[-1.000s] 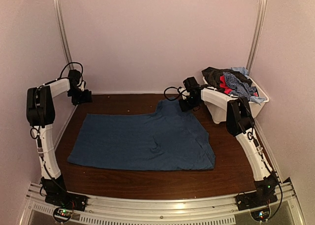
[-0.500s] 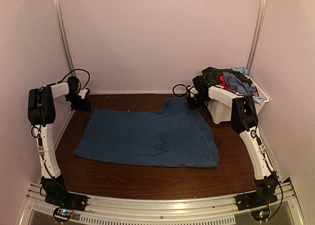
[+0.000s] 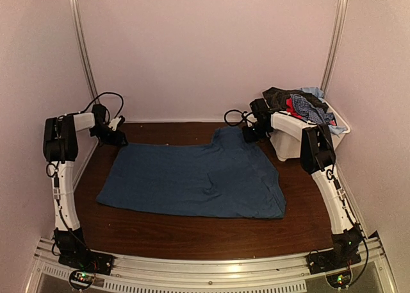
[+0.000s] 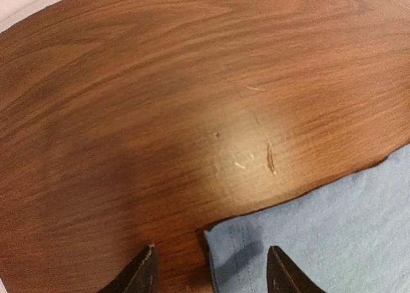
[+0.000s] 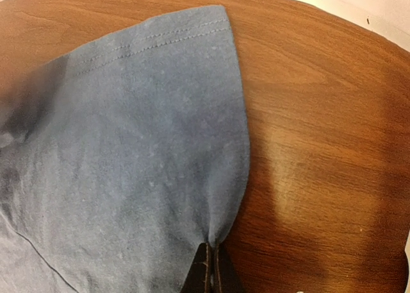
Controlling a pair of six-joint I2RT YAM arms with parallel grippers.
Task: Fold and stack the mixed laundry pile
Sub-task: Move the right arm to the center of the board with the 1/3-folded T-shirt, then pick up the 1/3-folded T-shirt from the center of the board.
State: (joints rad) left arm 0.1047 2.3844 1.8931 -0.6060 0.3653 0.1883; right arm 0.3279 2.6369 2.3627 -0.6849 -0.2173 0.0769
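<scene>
Dark-blue T-shirt [image 3: 192, 177], spread flat on the table [image 3: 192, 238]. My right gripper [image 5: 211, 270] is clamped on its far-right sleeve edge. My left gripper [image 4: 211, 270] has its jaws apart, the shirt's far-left corner lying between them.

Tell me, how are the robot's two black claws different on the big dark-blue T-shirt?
The left black gripper is open, fingers astride a corner of the dark-blue cloth T-shirt; the right black gripper is shut, pinching its edge. The left grips nothing yet; the right holds cloth. Both are at the shirt's far side.
</scene>
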